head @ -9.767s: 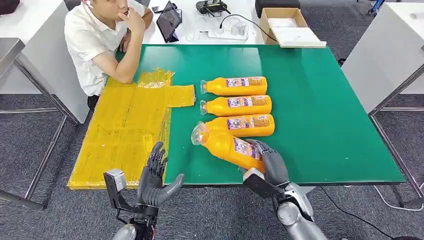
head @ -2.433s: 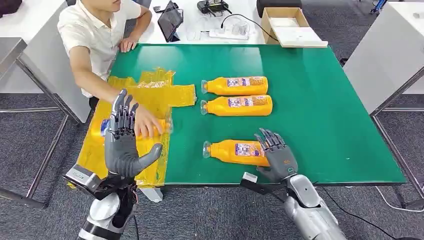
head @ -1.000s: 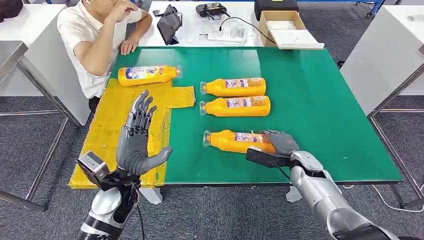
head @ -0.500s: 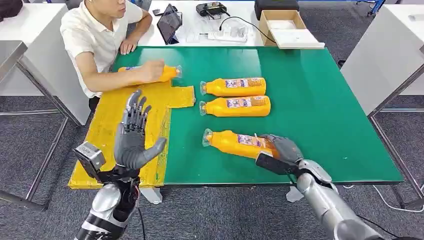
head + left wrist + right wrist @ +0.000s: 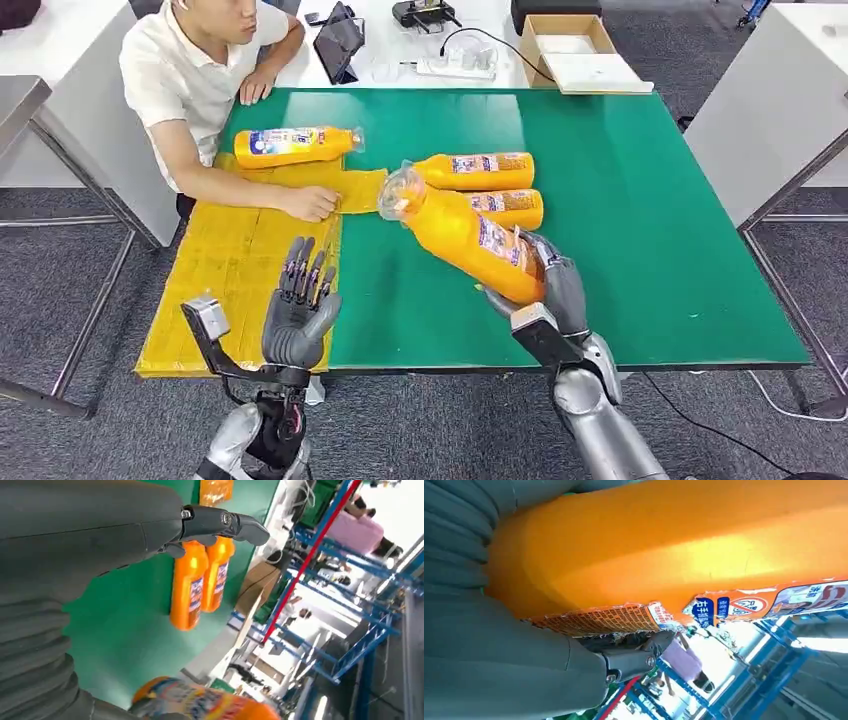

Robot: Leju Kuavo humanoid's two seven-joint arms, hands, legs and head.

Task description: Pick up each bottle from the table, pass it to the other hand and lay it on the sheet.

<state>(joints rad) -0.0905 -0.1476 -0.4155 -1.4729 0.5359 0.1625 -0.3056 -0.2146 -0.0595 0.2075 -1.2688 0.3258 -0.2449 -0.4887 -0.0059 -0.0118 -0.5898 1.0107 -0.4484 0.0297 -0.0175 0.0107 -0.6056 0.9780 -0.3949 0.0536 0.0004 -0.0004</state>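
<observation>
Right robot hand (image 5: 553, 290): we saw it gripping a raised orange bottle (image 5: 462, 240).
Left robot hand (image 5: 300, 316): open, empty.
Sheet (image 5: 235, 265): yellow, on the surface (image 5: 650, 230).

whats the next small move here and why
Probably swing the right hand leftward, carrying its lifted bottle toward the left hand, which waits open beside the yellow sheet. The handover is not yet done.

Right hand (image 5: 556, 290) has lifted the bottle (image 5: 465, 240) off the table
</observation>
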